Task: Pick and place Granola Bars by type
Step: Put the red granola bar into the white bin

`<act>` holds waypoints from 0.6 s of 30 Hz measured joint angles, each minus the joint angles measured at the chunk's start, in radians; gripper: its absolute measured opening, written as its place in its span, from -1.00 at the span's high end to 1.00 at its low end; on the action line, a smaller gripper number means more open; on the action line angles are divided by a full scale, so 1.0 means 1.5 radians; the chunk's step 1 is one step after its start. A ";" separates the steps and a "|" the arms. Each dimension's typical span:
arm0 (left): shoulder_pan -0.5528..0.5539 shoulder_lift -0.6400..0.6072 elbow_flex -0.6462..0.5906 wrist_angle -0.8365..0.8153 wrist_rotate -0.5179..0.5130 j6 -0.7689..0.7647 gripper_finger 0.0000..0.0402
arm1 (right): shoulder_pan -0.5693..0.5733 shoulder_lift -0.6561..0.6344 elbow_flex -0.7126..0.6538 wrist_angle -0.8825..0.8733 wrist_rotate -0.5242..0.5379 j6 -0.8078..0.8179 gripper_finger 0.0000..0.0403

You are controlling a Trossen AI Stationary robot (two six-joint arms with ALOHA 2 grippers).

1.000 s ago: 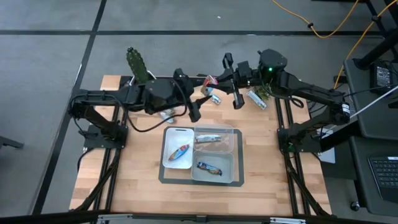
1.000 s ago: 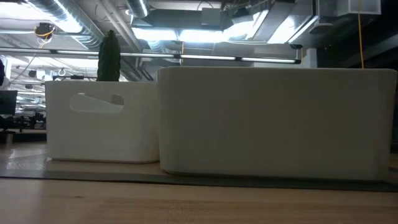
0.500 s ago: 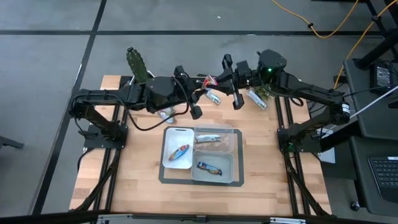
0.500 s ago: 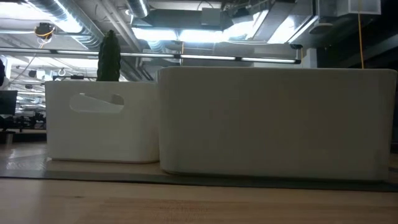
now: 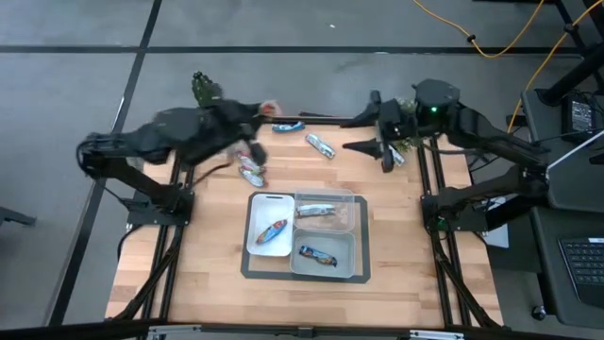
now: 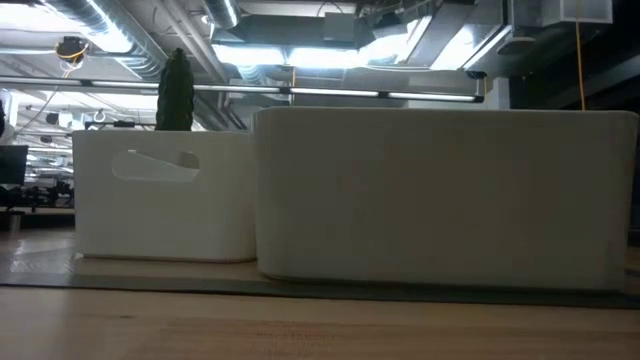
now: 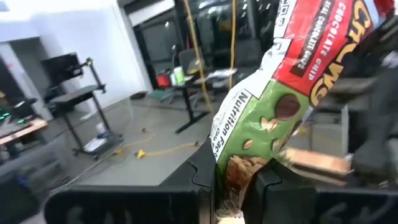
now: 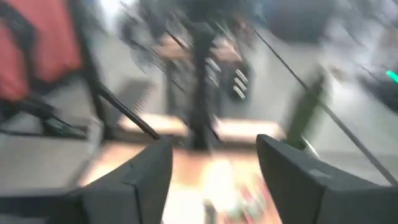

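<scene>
My left gripper [image 5: 257, 111] is near the table's far edge, left of middle, shut on a red-and-green foil granola bar [image 7: 280, 99], which shows as a reddish spot in the high view [image 5: 269, 106]. My right gripper [image 5: 366, 132] is open and empty at the far right; its fingers stand apart in the right wrist view [image 8: 214, 186]. Loose bars lie flat on the table: a blue one [image 5: 288, 126], a silver one [image 5: 321, 146], some near the left arm [image 5: 252, 171] and one by the right gripper [image 5: 396, 154]. The divided tray [image 5: 354, 236] holds three bars, one per compartment. My left gripper pinches the bar's brown-and-green end [image 7: 239, 171] between its two fingers. The rest of the wrapper sticks out past the fingertips, away from the wrist. The bar is lifted clear of the table.
A cactus [image 5: 203, 90] stands at the far left corner and a small plant [image 5: 408, 142] at the far right. The low view shows only the tray's white walls [image 6: 440, 195] and the cactus [image 6: 176, 90]. Bare wood lies in front of the tray and on both its sides.
My left gripper has swung from the table's far middle toward the far left corner, carrying the red-and-green bar clear of the table. My right gripper has drawn back toward the table's right edge, away from where the two grippers met.
</scene>
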 joint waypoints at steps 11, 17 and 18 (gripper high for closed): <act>-0.092 -0.002 -0.026 -0.315 0.116 -0.316 0.86 | 0.008 -0.036 0.000 -0.240 0.146 -0.025 -0.19; -0.120 0.007 -0.211 -0.372 0.179 -0.544 0.85 | 0.009 -0.032 -0.051 -0.179 0.146 -0.040 -0.10; -0.123 0.007 -0.236 -0.362 0.200 -0.566 0.85 | 0.008 -0.032 -0.060 -0.177 0.146 -0.040 -0.09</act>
